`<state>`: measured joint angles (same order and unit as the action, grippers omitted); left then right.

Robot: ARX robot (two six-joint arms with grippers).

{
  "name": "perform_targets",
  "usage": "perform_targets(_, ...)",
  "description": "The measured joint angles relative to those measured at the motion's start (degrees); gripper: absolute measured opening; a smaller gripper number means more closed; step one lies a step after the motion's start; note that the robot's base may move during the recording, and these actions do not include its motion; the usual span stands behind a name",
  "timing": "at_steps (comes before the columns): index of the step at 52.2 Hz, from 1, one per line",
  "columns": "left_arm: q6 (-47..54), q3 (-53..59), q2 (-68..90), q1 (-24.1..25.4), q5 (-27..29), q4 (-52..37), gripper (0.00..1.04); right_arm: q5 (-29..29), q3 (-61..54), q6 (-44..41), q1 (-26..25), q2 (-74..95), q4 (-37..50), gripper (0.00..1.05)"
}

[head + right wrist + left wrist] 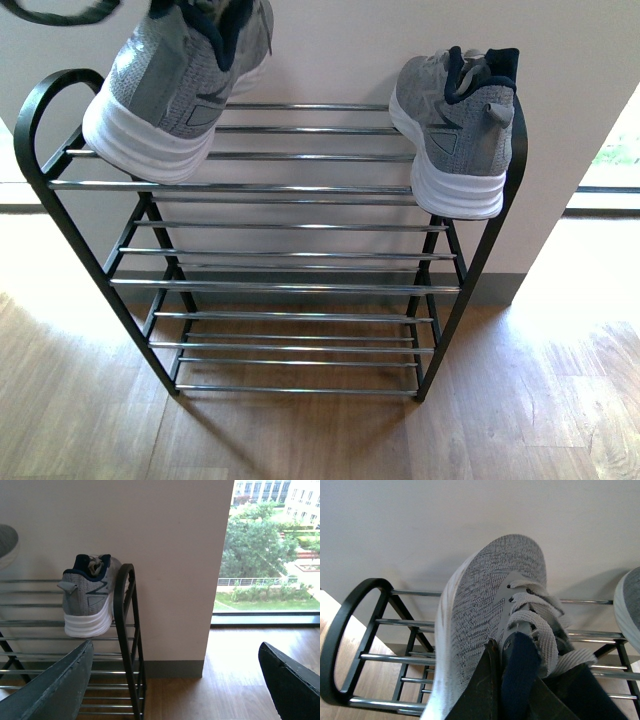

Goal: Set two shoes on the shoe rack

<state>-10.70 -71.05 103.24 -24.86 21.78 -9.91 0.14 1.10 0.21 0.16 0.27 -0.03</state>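
The black shoe rack (280, 286) with silver rods stands against the wall. One grey sneaker (455, 130) rests on the right end of its top tier, heel toward me, and shows again in the right wrist view (87, 600). The other grey sneaker (170, 85) hangs tilted at the left end of the top tier, its white sole at the front rods. My left gripper (515, 665) is shut on this sneaker (485, 605) at its navy tongue. Whether the sole touches the rods I cannot tell. My right gripper (172, 680) stands open well back from the rack, holding nothing.
A pale wall (330, 50) rises right behind the rack. Wooden floor (520, 420) spreads in front and to the right. A large window (270, 550) is to the right of the wall's corner. The rack's left loop (350, 640) lies close to the held sneaker.
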Motion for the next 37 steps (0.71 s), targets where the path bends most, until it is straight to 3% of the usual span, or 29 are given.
perform_targets(11, -7.72, -12.98, 11.5, -5.64, 0.28, 7.85, 0.02, -0.02, 0.0, 0.0, 0.0, -0.02, 0.0, 0.96)
perform_targets(18, -12.48, -14.6, 13.31, -8.24, -0.9, 7.78, 0.02, -0.02, 0.0, 0.0, 0.0, 0.0, 0.0, 0.96)
perform_targets(37, -23.47, -13.77, 16.96, -7.34, -0.76, 3.72, 0.02, -0.02, 0.0, 0.0, 0.0, 0.0, 0.02, 0.96)
